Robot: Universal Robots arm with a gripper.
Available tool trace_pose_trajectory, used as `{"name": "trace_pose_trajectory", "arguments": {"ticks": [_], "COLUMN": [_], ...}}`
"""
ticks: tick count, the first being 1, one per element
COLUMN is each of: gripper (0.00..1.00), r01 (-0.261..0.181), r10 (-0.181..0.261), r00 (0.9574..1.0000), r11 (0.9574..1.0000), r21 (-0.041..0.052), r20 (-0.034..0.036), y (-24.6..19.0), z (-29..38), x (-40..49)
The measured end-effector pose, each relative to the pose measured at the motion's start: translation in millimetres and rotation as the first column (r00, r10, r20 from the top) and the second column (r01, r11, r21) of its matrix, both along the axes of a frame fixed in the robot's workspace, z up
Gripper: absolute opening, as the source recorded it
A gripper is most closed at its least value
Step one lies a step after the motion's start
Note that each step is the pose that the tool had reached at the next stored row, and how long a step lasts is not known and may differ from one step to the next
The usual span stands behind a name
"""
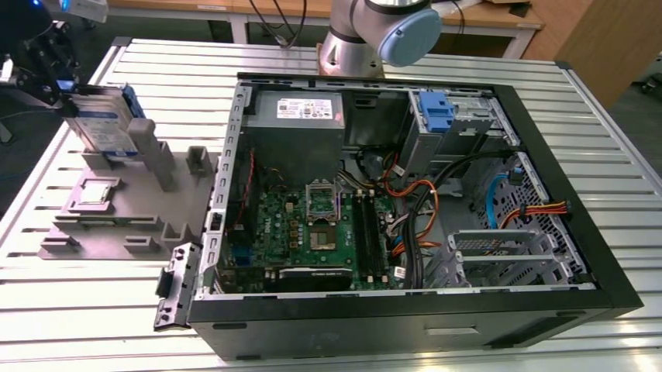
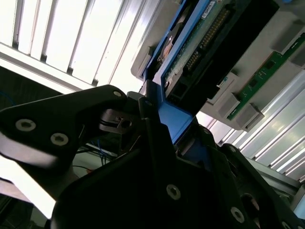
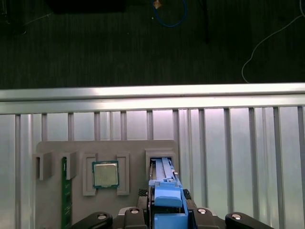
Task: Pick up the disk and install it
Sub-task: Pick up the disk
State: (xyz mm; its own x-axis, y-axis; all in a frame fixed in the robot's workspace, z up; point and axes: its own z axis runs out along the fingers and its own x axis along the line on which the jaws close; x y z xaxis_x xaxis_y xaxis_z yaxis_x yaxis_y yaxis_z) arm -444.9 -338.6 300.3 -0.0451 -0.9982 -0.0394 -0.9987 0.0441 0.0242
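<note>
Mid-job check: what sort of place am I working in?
Likely a robotics lab bench for PC assembly: open computer case on a slatted metal table, grey parts fixture with the disk.

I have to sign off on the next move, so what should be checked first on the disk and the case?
1. Grip: the pincer is shut on the disk: ok.
2. Pose: disk stands on edge: ok.
3. Disk clear of the grey holder: not yet.
4. Side of the computer case open: ok.
5. Room in the drive bay: cannot tell; a blue part sits there.
</note>
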Motion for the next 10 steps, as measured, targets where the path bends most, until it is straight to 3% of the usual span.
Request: {"name": "trace_pose_trajectory", "arguments": {"ticks": [10], "gripper": [0.37], "r01": [0.0], "r10": [0.0], "r00": [1.0], "r11": [1.0], "r21": [0.0], "r20": [0.0001], "y": [0.0], "z": [10.8], "x": [0.0]}}
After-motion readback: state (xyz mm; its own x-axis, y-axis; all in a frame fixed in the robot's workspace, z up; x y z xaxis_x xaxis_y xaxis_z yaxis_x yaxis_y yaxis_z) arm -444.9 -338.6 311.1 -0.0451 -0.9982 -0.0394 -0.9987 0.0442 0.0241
